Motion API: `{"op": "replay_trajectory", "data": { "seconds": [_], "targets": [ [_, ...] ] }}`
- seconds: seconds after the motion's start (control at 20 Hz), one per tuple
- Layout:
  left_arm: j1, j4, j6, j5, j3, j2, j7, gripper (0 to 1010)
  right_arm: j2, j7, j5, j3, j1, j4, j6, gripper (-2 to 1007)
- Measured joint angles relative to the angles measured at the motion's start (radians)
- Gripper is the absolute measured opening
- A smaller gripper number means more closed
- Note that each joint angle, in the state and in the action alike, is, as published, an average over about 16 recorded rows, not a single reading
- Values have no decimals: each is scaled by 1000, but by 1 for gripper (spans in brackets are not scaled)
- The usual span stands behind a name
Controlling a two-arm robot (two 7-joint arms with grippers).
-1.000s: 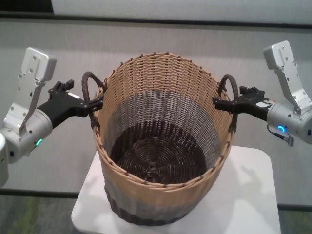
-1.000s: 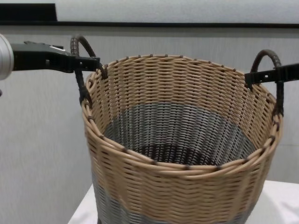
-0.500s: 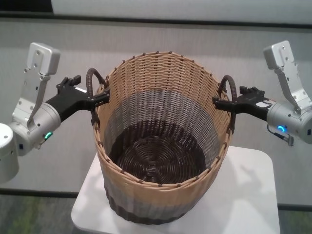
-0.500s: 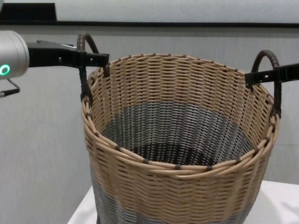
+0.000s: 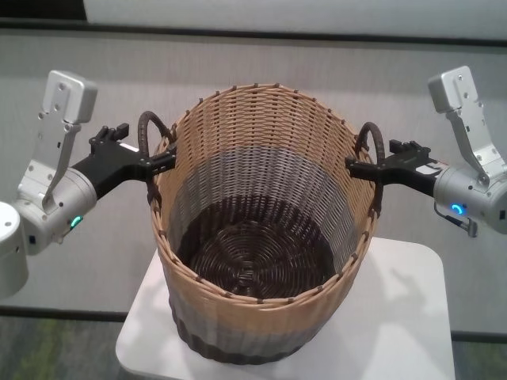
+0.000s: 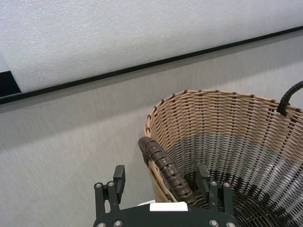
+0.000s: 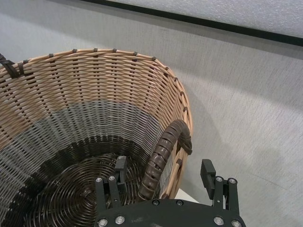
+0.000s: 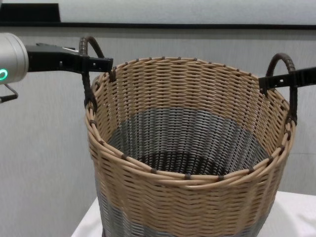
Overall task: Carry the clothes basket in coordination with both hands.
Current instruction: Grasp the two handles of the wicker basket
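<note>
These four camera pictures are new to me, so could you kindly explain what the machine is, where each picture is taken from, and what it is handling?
It is a two-armed robot. One picture comes from its head, looking down; one from its chest, lower; and one from each wrist, looking along that arm's tool.

The big woven thing is a clothes basket standing on a small white table. The basket looks empty.

The left tool straddles the basket's left handle, and the right tool the right handle. In the wrist pictures each handle sits between the open fingers, which are not clamped on it. So the handles are not yet held.
</note>
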Motion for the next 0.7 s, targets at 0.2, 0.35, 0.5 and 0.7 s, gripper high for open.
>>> {"op": "replay_trajectory", "data": {
  "seconds": [0.2, 0.35, 0.5, 0.7],
  "targets": [
    [2, -3, 2, 2, 1, 2, 2, 1000, 0, 0, 0, 0, 0, 0, 0, 1001],
    [2, -4, 2, 3, 1, 3, 3, 999, 0, 0, 0, 0, 0, 0, 0, 1001],
    [3, -5, 3, 3, 2, 4, 3, 998, 0, 0, 0, 0, 0, 0, 0, 988],
    [3, -6, 4, 4, 2, 5, 4, 978, 0, 0, 0, 0, 0, 0, 0, 942]
  ]
}}
